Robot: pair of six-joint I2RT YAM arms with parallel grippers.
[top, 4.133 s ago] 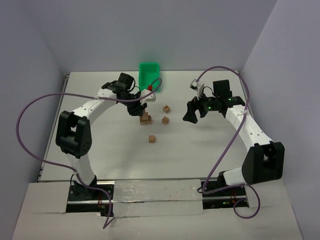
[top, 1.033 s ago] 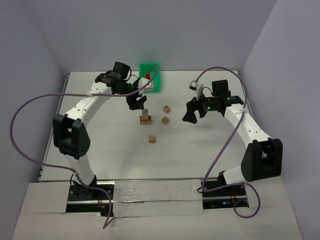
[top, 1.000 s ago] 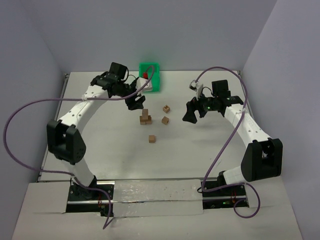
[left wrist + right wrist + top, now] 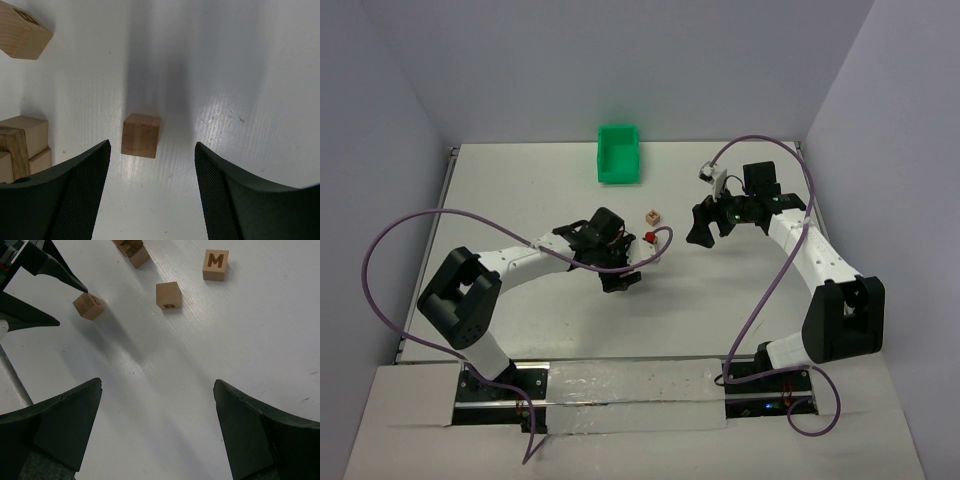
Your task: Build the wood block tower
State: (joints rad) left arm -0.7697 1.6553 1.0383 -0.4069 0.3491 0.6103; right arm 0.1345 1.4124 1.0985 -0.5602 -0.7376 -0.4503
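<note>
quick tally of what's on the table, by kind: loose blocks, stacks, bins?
loose wood blocks: 3
tower: 1 (cube count unclear, partly out of frame)
green bin: 1
total: 5

Wood block ahead of left end effector: pale bare wood, matt, faint grain. Fingers: black, matt, fine mesh texture. Bench: white, smooth, low sheen, fine linear streaks. Green bin, well beyond the end effector: smooth, plastic-looking.

The white table bears a green bin and scattered wood blocks.
</note>
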